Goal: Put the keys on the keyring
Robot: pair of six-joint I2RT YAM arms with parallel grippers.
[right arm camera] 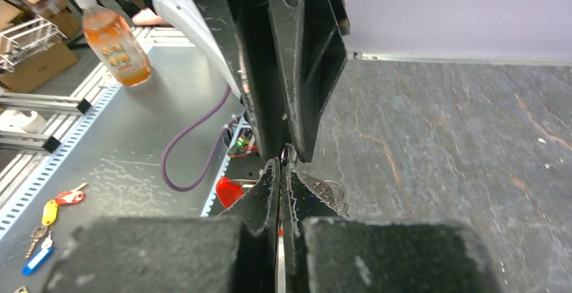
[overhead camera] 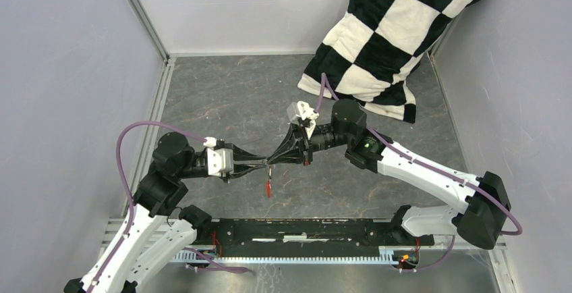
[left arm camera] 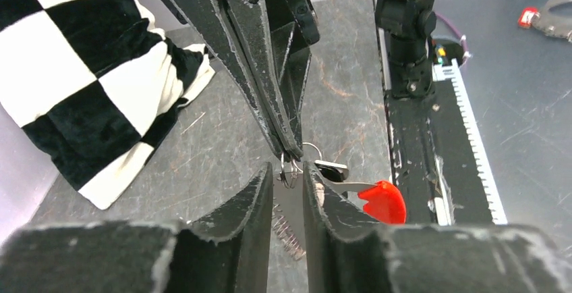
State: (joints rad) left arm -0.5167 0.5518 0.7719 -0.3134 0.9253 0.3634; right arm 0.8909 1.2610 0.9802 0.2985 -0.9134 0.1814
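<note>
off the table to the left, on a metal bench, stands an orange drink bottle, its label too small to read. near it lie a few loose tags in red, yellow and blue. a purple cable loops off the left arm. the left gripper points in from the left, high over the grey table. a narrow slit shows between its fingers, and i cannot tell whether they grip anything. right at their tips, mid-table, is the keyring, a small wire ring with its red tag dangling below, and a black-headed key just beside the ring. the right gripper points in from the right and meets the left one tip to tip, so the two claws block most of the ring. its fingers are pressed together at the ring, though what they pinch is hidden. far right, a black-and-white checked cushion leans in the corner.
</note>
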